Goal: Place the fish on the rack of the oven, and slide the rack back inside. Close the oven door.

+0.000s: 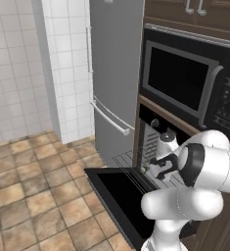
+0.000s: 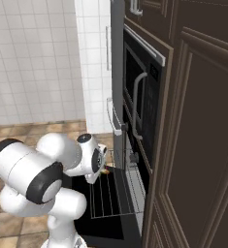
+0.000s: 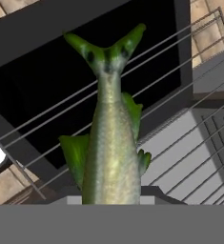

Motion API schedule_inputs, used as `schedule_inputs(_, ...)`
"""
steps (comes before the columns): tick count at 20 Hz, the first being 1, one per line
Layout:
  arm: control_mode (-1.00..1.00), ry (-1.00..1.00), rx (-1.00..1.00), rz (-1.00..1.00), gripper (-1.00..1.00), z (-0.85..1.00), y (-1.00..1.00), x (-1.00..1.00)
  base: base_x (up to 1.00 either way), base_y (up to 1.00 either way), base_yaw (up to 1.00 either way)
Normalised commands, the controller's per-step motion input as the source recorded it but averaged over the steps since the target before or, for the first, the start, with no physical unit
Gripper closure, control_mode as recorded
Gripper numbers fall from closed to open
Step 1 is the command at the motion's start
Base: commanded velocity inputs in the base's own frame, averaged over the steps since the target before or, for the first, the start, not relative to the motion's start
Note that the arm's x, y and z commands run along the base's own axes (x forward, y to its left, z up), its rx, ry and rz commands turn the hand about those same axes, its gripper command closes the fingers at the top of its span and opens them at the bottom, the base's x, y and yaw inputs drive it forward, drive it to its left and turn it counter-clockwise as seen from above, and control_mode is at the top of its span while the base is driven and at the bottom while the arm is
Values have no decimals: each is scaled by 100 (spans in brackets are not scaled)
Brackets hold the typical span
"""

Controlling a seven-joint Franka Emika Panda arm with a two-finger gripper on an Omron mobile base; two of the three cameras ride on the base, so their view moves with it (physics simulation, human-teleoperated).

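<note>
The slender green-grey fish (image 3: 111,143) pointed tail-first away from the hand, its long axis along the gripper. The fingers pinched its body above the pulled-out grey wire rack (image 3: 189,143).

Oven door (image 1: 117,192) hangs open; rack (image 1: 128,161) pulled out above it.

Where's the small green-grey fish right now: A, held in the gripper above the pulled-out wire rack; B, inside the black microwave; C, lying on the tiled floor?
A: the hand view shows the green-grey fish rising from the gripper, over the grey wire rack's bars.
</note>
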Motion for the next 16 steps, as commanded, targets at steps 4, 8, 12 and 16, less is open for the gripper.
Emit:
schedule_inputs(4,-100,-5,0,0,100,-31,0,0,0,0,0)
schedule_inputs(8,-100,-4,0,0,100,-27,0,12,0,0,0)
schedule_inputs(12,-100,-5,0,0,100,-29,0,23,0,0,0)
schedule_inputs(16,-100,-6,0,0,100,-29,0,30,0,0,0)
